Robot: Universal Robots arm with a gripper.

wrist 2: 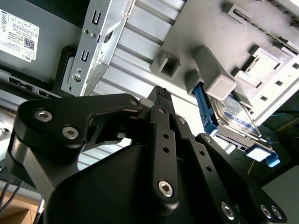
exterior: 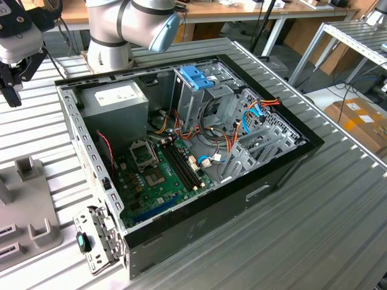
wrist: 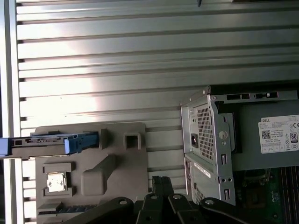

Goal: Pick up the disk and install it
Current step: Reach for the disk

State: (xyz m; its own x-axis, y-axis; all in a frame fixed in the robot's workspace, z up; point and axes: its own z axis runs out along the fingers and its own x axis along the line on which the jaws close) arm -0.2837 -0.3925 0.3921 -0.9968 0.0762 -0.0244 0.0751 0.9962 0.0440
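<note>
We see a white sticker with black print and small code squares on the grey power supply box, in the far corner of the open computer case towards the exterior view's left. The disk carries a blue-and-white label, seen in the second wrist view, with print too small to make out.

The arm rises from the far side of the tabletop. Its pincer hangs off the case's left side in the exterior view, above the grey fixture. In the first wrist view the pincer looks clenched, fingertips together on nothing.

The disk stands on edge in a slot of the fixture, apart from the pincer, with its light blue rails showing at both ends.

The case holds a green motherboard, orange and blue cables, and a metal drive cage with a blue bracket on top.
</note>
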